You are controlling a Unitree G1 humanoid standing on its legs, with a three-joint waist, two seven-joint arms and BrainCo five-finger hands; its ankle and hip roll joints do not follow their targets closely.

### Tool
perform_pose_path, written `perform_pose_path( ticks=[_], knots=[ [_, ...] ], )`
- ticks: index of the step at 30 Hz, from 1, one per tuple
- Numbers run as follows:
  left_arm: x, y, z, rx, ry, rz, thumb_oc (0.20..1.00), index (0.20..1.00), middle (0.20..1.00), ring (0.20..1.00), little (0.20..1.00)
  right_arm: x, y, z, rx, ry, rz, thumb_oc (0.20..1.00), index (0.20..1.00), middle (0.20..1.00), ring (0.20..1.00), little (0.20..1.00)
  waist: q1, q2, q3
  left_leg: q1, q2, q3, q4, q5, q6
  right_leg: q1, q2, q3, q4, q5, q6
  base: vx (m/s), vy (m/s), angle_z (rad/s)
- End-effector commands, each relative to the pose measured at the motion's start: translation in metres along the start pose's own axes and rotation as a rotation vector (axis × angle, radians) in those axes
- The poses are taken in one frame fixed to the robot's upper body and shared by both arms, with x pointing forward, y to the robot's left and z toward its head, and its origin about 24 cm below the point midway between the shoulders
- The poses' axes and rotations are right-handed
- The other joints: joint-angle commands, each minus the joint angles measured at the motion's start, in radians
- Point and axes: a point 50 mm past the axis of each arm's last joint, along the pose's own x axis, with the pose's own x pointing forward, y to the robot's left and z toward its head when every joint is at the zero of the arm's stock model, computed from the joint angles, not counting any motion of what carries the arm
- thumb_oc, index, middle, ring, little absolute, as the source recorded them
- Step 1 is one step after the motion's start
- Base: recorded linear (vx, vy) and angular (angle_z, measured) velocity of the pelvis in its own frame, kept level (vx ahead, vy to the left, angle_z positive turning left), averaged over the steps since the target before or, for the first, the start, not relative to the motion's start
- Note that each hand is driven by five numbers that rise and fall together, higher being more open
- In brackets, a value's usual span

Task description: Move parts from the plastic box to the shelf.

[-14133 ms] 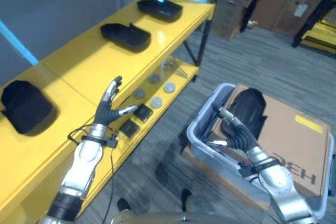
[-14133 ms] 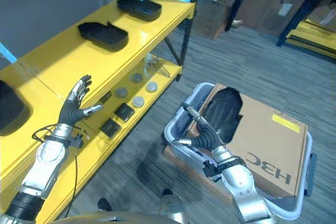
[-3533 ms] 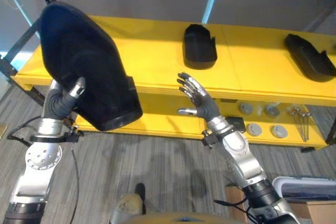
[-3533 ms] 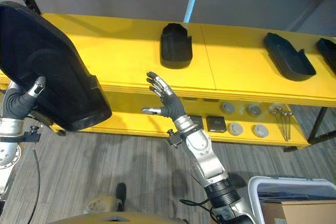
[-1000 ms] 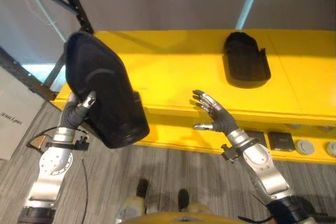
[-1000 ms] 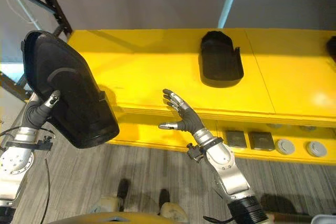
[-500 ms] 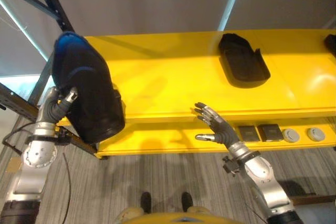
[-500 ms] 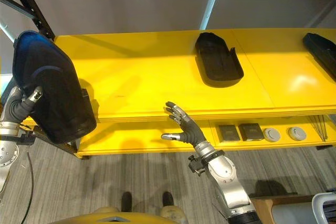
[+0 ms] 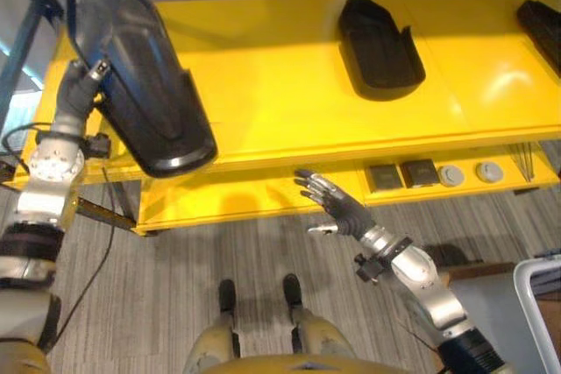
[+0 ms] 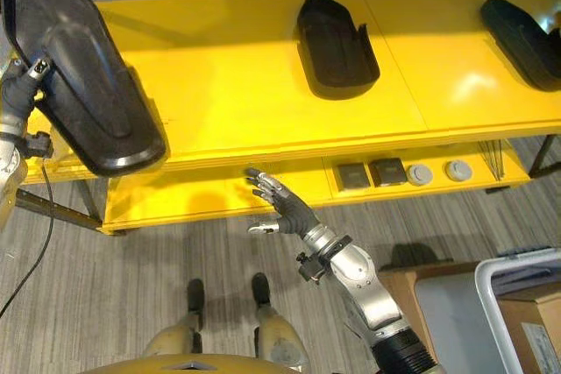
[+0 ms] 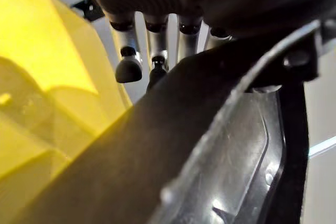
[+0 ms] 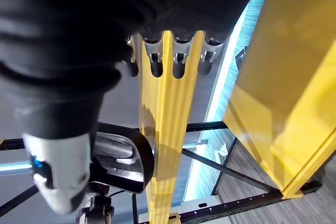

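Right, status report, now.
Left hand shut on large black part, held over the shelf's top board. Right hand open, holding nothing. Landing spot bare.

No legible text, labels or nos. on any surface — the brown cardboard box [image 10: 536, 325] at the view's lower right carries a small white sticker, print too small to read — nothing else bears markings.

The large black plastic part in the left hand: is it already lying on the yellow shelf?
No. The large black plastic part is held tilted above the yellow shelf by the left hand.
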Motion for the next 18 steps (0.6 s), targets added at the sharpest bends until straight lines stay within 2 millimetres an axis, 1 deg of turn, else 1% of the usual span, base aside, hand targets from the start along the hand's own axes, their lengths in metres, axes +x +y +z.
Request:
perform_pose_path(
  ticks=[1,3,4,6,7,8,12,14,16,17,18],
  knots=[
    [0.034,0.022,0.042,-0.127,-0.111,0.039,0.200,0.200,0.200,0.200,0.200,0.008,0.004,0.019,0.044,-0.130,0.048,1.000,1.000,1.000,1.000,1.000,-0.011,0.002,0.024,0.059,-0.004,0.001,-0.003,-0.126,0.027,0.045,-0.008,-0.005,0.001,-0.093,0.033,-0.02,-0.007,0.05],
    [0.043,0.021,0.037,-0.115,-0.043,0.018,0.200,0.200,0.200,0.200,0.200,0.009,0.006,0.015,0.052,-0.114,0.046,1.000,1.000,1.000,1.000,1.000,-0.015,0.009,0.034,0.051,-0.003,0.001,-0.003,-0.120,0.026,0.039,-0.009,-0.008,0.001,-0.090,0.036,-0.01,-0.003,0.03],
    [0.046,0.021,0.040,-0.077,-0.034,-0.004,0.200,0.200,0.200,0.200,0.200,0.009,0.008,0.014,0.058,-0.110,0.051,1.000,1.000,1.000,1.000,1.000,-0.016,0.010,0.036,0.052,-0.002,0.002,-0.003,-0.120,0.025,0.039,-0.009,-0.008,0.001,-0.090,0.037,0.00,-0.009,-0.06],
    [0.050,0.027,0.039,-0.034,0.009,-0.009,0.200,0.200,0.200,0.200,0.200,0.010,0.012,0.014,0.065,-0.109,0.077,1.000,1.000,1.000,1.000,1.000,-0.018,0.012,0.039,0.050,0.000,0.006,-0.003,-0.118,0.023,0.035,-0.009,-0.006,0.001,-0.088,0.040,0.01,-0.010,-0.05],
    [0.052,0.029,0.041,-0.018,0.009,-0.010,0.200,0.200,0.200,0.200,0.200,0.010,0.013,0.015,0.070,-0.109,0.088,1.000,1.000,1.000,1.000,1.000,-0.018,0.012,0.041,0.048,0.001,0.008,-0.003,-0.117,0.022,0.031,-0.008,-0.005,0.001,-0.088,0.040,0.01,-0.008,-0.03],
    [0.055,0.032,0.038,0.011,0.044,-0.006,0.200,0.200,0.200,0.200,0.200,0.011,0.015,0.014,0.085,-0.109,0.108,1.000,1.000,1.000,1.000,1.000,-0.021,0.013,0.039,0.047,0.004,0.011,-0.003,-0.116,0.021,0.029,-0.008,-0.005,0.001,-0.087,0.041,0.00,0.000,0.00],
    [0.062,0.052,0.045,0.258,0.108,0.015,0.200,0.200,0.200,0.200,0.200,0.012,0.017,0.018,0.092,-0.119,0.140,1.000,1.000,1.000,1.000,1.000,-0.026,0.012,0.038,0.044,0.007,0.012,-0.003,-0.113,0.018,0.022,-0.005,-0.003,0.001,-0.087,0.041,0.00,-0.007,-0.01],
    [0.067,0.061,0.054,0.417,0.132,0.014,0.200,0.200,0.200,0.200,0.200,0.013,0.016,0.021,0.087,-0.125,0.157,1.000,1.000,1.000,1.000,1.000,-0.029,0.011,0.041,0.040,0.009,0.012,-0.003,-0.112,0.016,0.017,-0.004,-0.005,0.001,-0.086,0.042,0.01,-0.034,-0.03],
    [0.070,0.065,0.060,0.511,0.139,0.022,0.200,0.200,0.200,0.200,0.200,0.012,0.015,0.021,0.079,-0.124,0.159,1.000,1.000,1.000,1.000,1.000,-0.029,0.008,0.044,0.038,0.010,0.012,-0.003,-0.111,0.014,0.015,-0.003,-0.005,0.001,-0.086,0.043,0.00,0.000,0.00],
    [0.071,0.065,0.060,0.512,0.138,0.022,0.200,0.200,0.200,0.200,0.200,0.012,0.015,0.021,0.079,-0.125,0.158,1.000,1.000,1.000,1.000,1.000,-0.028,0.007,0.045,0.038,0.010,0.012,-0.003,-0.111,0.014,0.015,-0.003,-0.005,0.001,-0.086,0.043,0.00,0.000,0.00],
    [0.075,0.072,0.072,0.654,0.137,0.065,0.200,0.200,0.200,0.200,0.200,0.012,0.016,0.022,0.071,-0.129,0.163,1.000,1.000,1.000,1.000,1.000,-0.030,0.003,0.052,0.033,0.012,0.015,-0.003,-0.109,0.014,0.009,0.001,-0.002,0.001,-0.085,0.045,0.00,0.000,0.00]
  ],
)
